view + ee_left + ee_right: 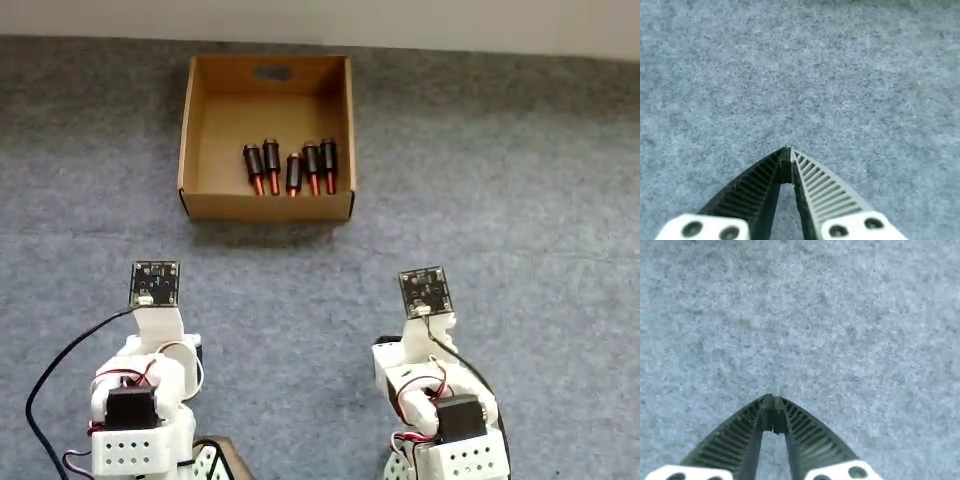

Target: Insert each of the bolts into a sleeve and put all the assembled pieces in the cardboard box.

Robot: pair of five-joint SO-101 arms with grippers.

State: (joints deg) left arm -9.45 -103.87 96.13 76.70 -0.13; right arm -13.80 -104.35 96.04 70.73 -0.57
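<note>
Resting with tips pressed together and gripping nothing, the left gripper (788, 152) is hanging over bare grey carpet (840, 75); the right gripper (773, 402) is doing likewise. Both arms are sitting folded near their bases, probably because the work looks finished: five assembled pieces (292, 168) are lying side by side in the cardboard box (200, 120), well apart from them.

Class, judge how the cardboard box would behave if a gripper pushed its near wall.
The cardboard box looks thin-walled, so it would probably slide. Low and wide, it seems unlikely to tip, though the assembled pieces inside might roll.
</note>
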